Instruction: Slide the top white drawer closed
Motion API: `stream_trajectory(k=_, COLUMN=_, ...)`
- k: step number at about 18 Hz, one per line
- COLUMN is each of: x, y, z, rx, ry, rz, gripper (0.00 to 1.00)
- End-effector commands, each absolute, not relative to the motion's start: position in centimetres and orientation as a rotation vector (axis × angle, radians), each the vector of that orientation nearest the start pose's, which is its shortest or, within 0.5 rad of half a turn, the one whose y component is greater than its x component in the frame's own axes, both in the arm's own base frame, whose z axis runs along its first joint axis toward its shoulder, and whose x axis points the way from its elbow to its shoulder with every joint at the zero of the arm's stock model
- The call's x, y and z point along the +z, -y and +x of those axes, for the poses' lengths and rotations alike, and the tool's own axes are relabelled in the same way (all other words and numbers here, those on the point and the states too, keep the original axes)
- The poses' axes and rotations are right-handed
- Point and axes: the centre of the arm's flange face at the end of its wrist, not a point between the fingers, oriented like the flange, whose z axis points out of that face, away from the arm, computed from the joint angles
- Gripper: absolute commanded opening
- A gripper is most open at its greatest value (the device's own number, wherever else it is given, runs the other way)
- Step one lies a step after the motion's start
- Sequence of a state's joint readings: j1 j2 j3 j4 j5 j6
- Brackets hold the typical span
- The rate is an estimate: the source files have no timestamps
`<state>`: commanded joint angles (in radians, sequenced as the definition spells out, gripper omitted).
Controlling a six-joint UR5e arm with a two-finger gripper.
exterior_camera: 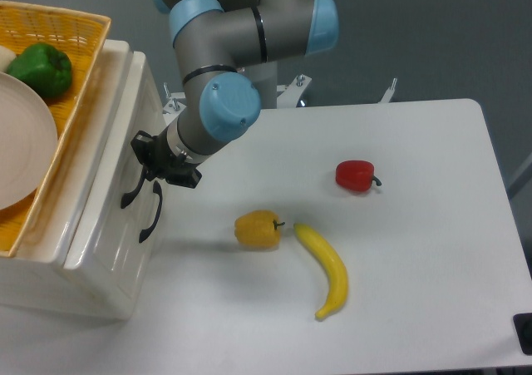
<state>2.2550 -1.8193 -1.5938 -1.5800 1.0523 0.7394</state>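
gripper (148,169): against front panel at black handle (150,213), finger state cannot be told | top white drawer (112,192): table's left side, nearly flush under yellow wicker basket (62,42) | yellow pepper (257,229), banana (326,268), red pepper (356,175): on table (416,225), right of drawer, first two close together, red pepper apart

I could read no writing, label, brand, number or sign anywhere in the scene.
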Motion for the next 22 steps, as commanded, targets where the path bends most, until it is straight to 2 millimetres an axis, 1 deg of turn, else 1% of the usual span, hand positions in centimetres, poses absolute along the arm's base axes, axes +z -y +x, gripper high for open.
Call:
stream_trajectory(k=5, x=35.9, y=-54.9, z=-20.2, rx=-0.849, ry=0.034, rz=-2.897, gripper=0.07)
stream_trajectory(k=6, x=35.9, y=-54.9, z=-20.2, rx=-0.846, ry=0.031, rz=-2.898, gripper=0.1)
stream_trajectory(k=8, x=35.9, y=-54.7, z=-20.7, rx=-0.839, ry=0.036, rz=-2.896, gripper=0.29)
stream_trajectory(k=9, x=36.0, y=-54.6, z=-21.1, rx=-0.833, ry=0.041, rz=-2.897, gripper=0.37)
stream_trajectory(k=10, x=36.0, y=-54.3, z=-21.9, rx=-0.823, ry=0.057, rz=-2.896, gripper=0.5)
stream_trajectory(k=12, x=36.1, y=-53.3, z=-24.3, rx=-0.803, ry=0.106, rz=-2.888, gripper=0.79)
stream_trajectory(k=13, x=36.2, y=-52.5, z=-25.7, rx=-0.778, ry=0.133, rz=-2.898, gripper=0.95)
stream_trajectory(k=14, x=36.1, y=-51.7, z=-27.1, rx=-0.741, ry=0.158, rz=-2.927, gripper=1.0)
stream_trajectory(k=16, x=36.0, y=-49.6, z=-30.3, rx=-0.658, ry=0.226, rz=-2.984, gripper=1.0)
stream_trajectory(k=18, x=36.1, y=-47.1, z=-34.0, rx=-0.573, ry=0.307, rz=-3.022, gripper=1.0)
stream_trajectory(k=22, x=38.6, y=-43.9, z=-40.8, rx=-0.375, ry=0.43, rz=-2.948, gripper=1.0)
